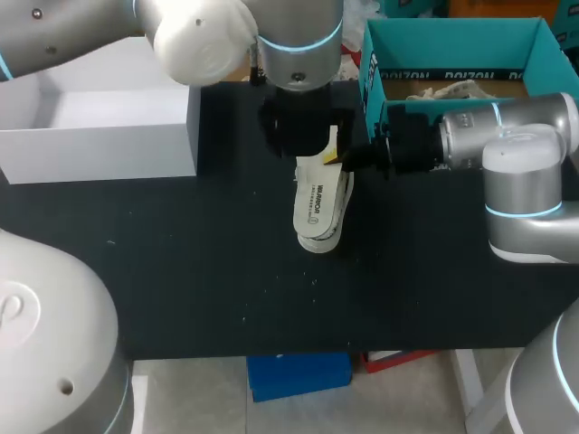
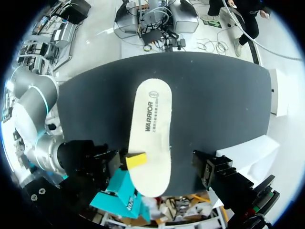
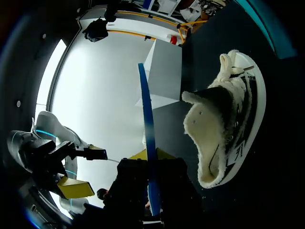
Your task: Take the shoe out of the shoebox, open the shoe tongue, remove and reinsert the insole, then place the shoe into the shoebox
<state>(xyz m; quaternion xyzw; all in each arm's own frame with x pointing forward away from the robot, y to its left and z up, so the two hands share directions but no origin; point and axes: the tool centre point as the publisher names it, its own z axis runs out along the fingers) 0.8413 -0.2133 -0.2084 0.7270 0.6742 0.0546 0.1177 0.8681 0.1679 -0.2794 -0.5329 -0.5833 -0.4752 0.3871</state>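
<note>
Right wrist view: end effector (image 3: 151,155) pinches insole (image 3: 145,109).

White insole (image 1: 317,203) printed side up, over white fleece-lined shoe (image 3: 224,124) standing upright, open teal shoebox (image 1: 452,36) beside

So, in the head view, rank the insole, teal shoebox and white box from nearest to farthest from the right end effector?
1. insole: held in the right end effector, mid-table.
2. teal shoebox: just behind, right side.
3. white box: far left.
</note>
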